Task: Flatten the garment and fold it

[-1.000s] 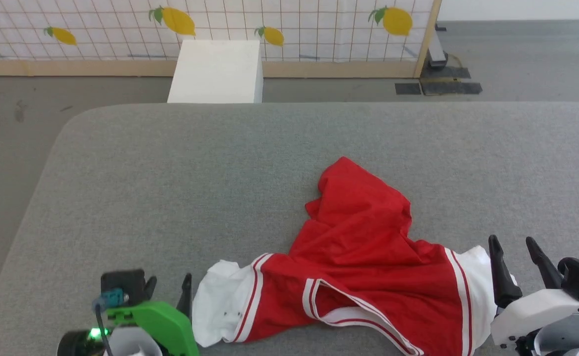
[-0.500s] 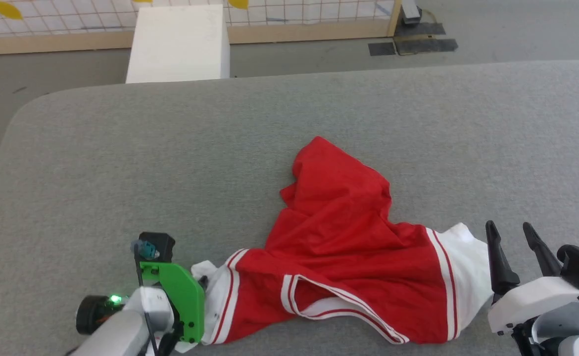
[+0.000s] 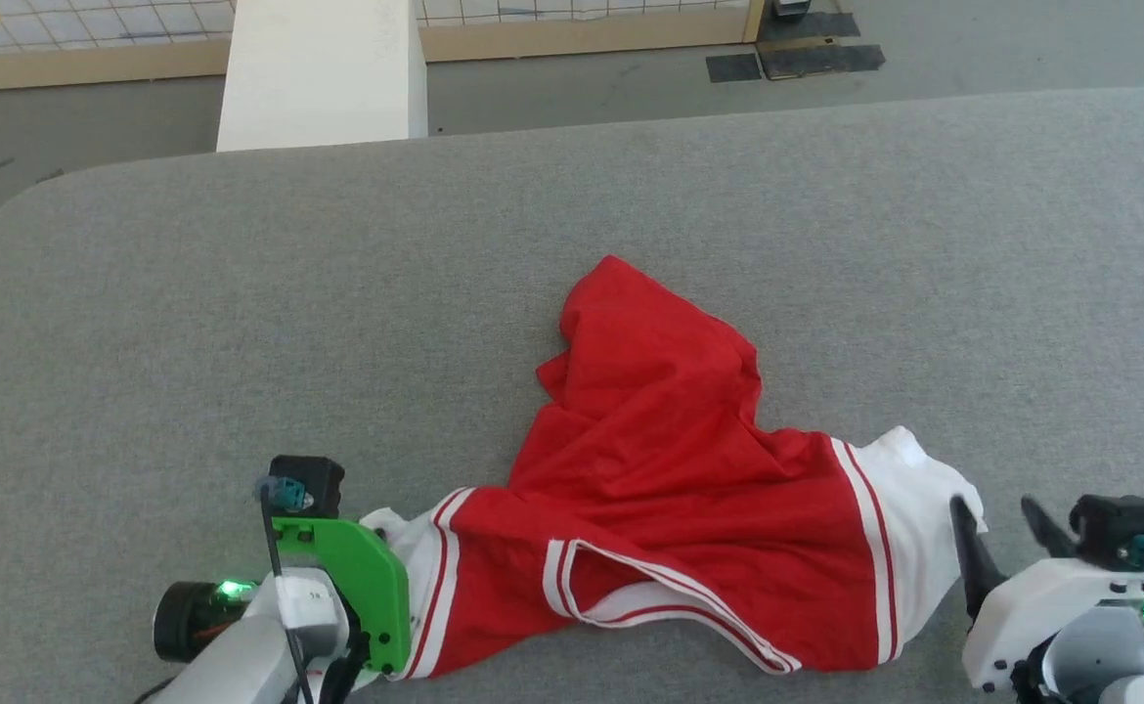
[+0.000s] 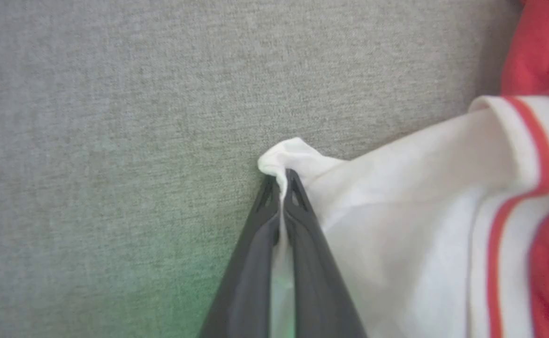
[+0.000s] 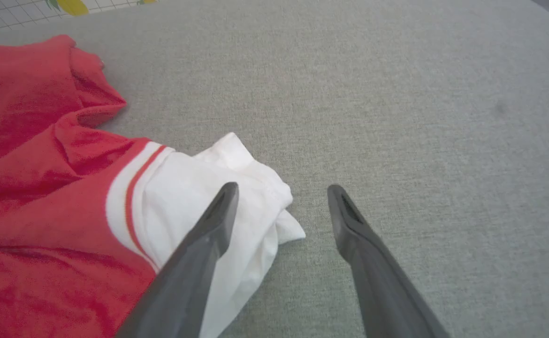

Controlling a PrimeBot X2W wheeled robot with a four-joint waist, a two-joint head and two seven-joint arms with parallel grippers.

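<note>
Here, left gripper [image 4: 281, 180]: fingers together, clamped on tip of left sleeve [image 4: 396, 188]. Garment [image 3: 689, 489] lies crumpled on table [image 3: 240, 323], near front edge, between grippers. We judge it light, soft, limp; take sleeve ends, pull apart. Right gripper [image 5: 281, 199]: fingers wide apart, holding nothing, one finger over right sleeve [image 5: 185, 188], contact unclear.

from the head, a green bracket [image 3: 367, 587] covers the tips of the left pincer [image 4: 281, 180] and one sleeve end of the shirt [image 3: 670, 489]. the white box [image 3: 323, 73] and the bench [image 3: 240, 323] run off the edges. the left wrist view is soft, its weave blurred.
</note>
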